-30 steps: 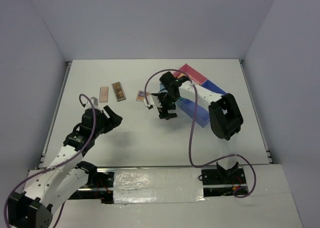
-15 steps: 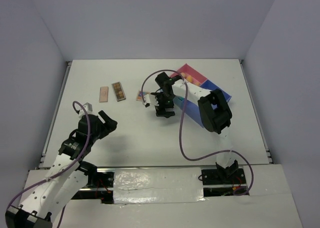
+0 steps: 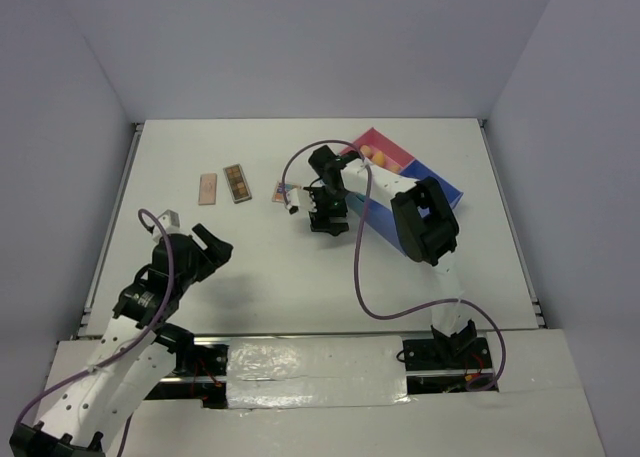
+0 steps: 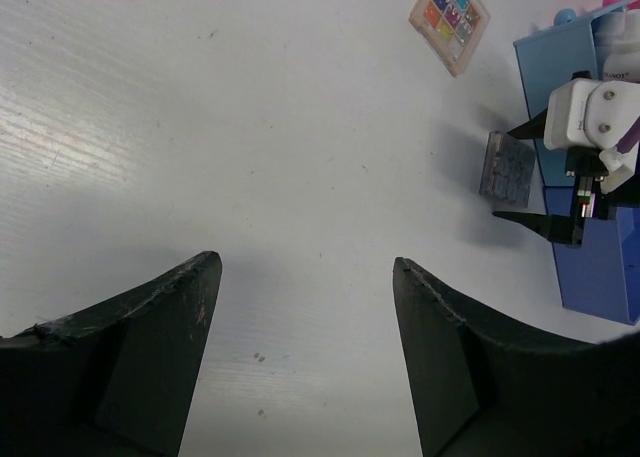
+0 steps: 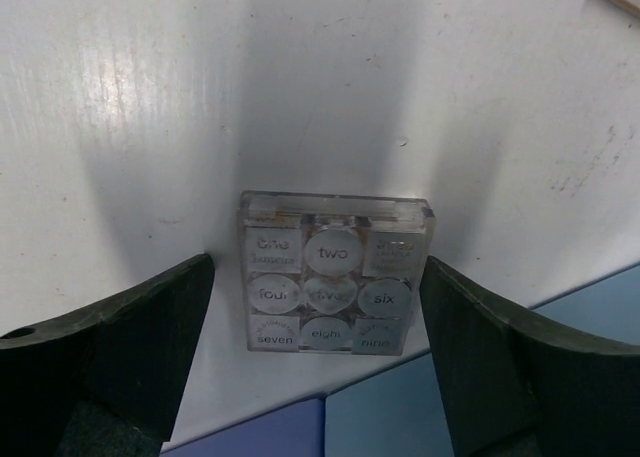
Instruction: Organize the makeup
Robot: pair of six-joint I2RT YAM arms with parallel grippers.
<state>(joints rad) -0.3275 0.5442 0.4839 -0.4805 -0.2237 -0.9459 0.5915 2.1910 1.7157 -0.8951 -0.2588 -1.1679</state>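
1. Right jaws stand wide open astride the grey palette, gripping nothing, apparently poised to pinch it.
2. The palette lies flat on the surface, just beside the tray, at its 9 o'clock side.
3. Left jaws gape empty at 7 o'clock.

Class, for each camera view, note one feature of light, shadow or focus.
Top external: even light, only faint shadows on the table. Left wrist: streaky glare beyond the left gripper. Right wrist: the grey palette lies in shadow, yet its labels read sharply.
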